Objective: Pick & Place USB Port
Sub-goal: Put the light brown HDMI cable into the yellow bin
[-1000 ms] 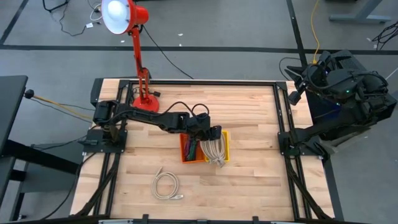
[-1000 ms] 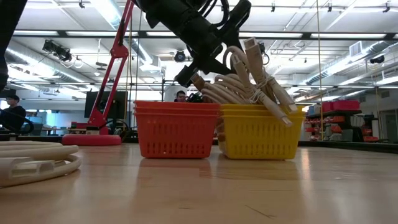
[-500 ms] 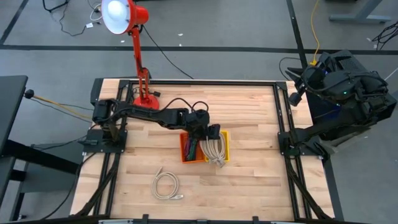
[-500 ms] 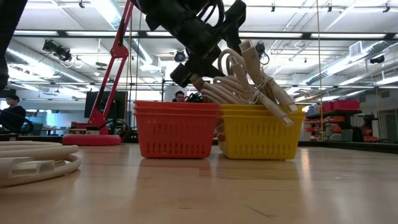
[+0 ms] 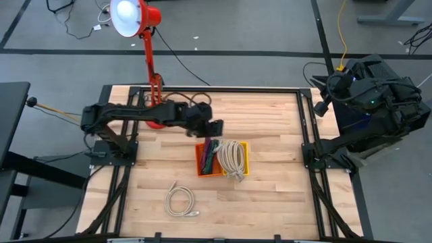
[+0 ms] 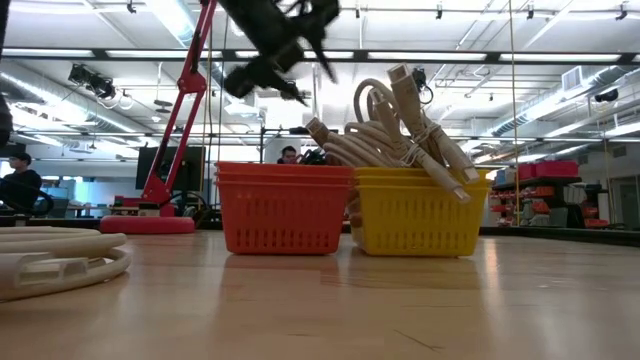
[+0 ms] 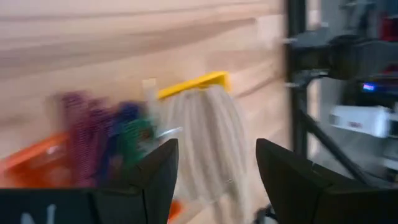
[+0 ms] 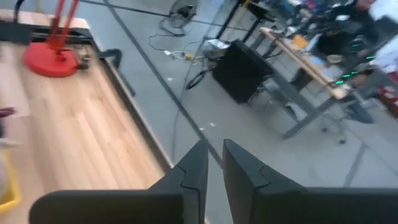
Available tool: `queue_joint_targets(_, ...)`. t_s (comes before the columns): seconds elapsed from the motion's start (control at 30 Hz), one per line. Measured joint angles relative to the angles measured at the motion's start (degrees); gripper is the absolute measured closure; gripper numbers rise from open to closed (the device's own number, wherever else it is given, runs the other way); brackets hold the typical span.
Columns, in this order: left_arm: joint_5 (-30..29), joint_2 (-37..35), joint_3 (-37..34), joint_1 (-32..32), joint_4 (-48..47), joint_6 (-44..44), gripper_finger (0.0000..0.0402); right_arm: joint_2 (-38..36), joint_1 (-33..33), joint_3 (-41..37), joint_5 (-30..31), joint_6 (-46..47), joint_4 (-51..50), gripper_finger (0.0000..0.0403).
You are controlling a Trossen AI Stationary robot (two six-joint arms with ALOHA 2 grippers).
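Observation:
A bundle of white USB cable lies coiled in the yellow basket, with loops and plug ends sticking up over its rim. The orange basket stands right beside it, holding coloured cables. My left gripper hangs open above the table, just past the baskets' far side, with nothing between its fingers. My right gripper is shut and empty, held high off the table's right edge.
A second white cable lies coiled on the table near the front edge, left of the baskets. A red desk lamp stands at the far left, close behind my left arm. Bare wood stretches to the right of the baskets.
My left gripper has let go of the white cable's end at the yellow basket, risen and drawn back toward the table's far left, toward the lamp. The cable bundle has stayed in the yellow basket.

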Motion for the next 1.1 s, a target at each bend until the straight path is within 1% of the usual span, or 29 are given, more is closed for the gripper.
queue_joint_targets(0.07,-1.4,-2.7,0.0,0.1,-5.5,1.2,0.0181,0.0,0.0,-0.1,-3.4,1.7,-0.1,0.0353)
queue_joint_targets(0.1,-2.2,-4.0,0.0,0.2,-7.6,1.9,0.0181,-0.1,0.0,-0.4,-6.1,3.0,0.0,0.0353)
queue_joint_targets(0.17,-4.4,-7.1,0.0,0.2,-10.8,3.2,0.0181,-0.1,0.0,-2.1,-13.5,5.6,0.4,0.0353)
queue_joint_targets(0.23,-7.5,-9.9,0.0,0.0,-12.2,4.9,0.0181,-0.3,0.0,-6.2,-19.5,7.2,2.2,0.0353)
queue_joint_targets(0.3,-11.0,-12.7,0.0,-0.5,-13.3,6.8,0.0181,-0.3,0.1,-12.0,-23.1,7.3,6.1,0.0353)
queue_joint_targets(0.37,-14.8,-15.0,0.0,-1.3,-13.8,9.1,0.0181,0.1,0.1,-18.8,-26.9,7.4,12.9,0.0353)
queue_joint_targets(0.43,-18.0,-16.8,0.0,-1.9,-16.8,10.4,0.0181,0.5,0.1,-26.1,-33.5,8.0,22.9,0.0353)
queue_joint_targets(0.53,-20.8,-18.7,0.0,-2.7,-21.4,11.9,0.0181,1.2,0.1,-34.2,-43.6,10.3,40.8,0.0353)
queue_joint_targets(0.6,-22.0,-19.6,0.0,-3.1,-24.0,12.6,0.0181,2.3,0.1,-37.8,-47.7,12.0,53.0,0.0353)
queue_joint_targets(0.7,-21.2,-20.3,0.0,-3.6,-26.2,15.0,0.0181,5.9,0.5,-40.0,-49.8,13.8,63.9,0.0353)
queue_joint_targets(0.8,-17.0,-20.5,0.1,-5.6,-27.2,18.4,0.0181,9.1,1.2,-40.6,-49.6,16.8,67.3,0.0353)
queue_joint_targets(0.9,-12.6,-19.5,-0.1,-9.1,-33.5,20.2,0.0181,12.4,1.9,-40.8,-47.9,20.3,68.8,0.0353)
queue_joint_targets(0.97,-11.5,-19.5,-2.2,-12.6,-37.4,21.0,0.0181,13.7,2.4,-40.8,-45.5,22.4,71.1,0.0353)
queue_joint_targets(1.0,-10.7,-19.6,-4.1,-14.3,-37.8,21.0,0.0181,14.1,2.6,-40.8,-44.4,23.3,72.7,0.0353)
queue_joint_targets(1.1,-7.9,-19.7,-10.9,-19.8,-35.7,19.5,0.0181,14.4,2.9,-40.8,-41.6,24.5,77.7,0.0353)
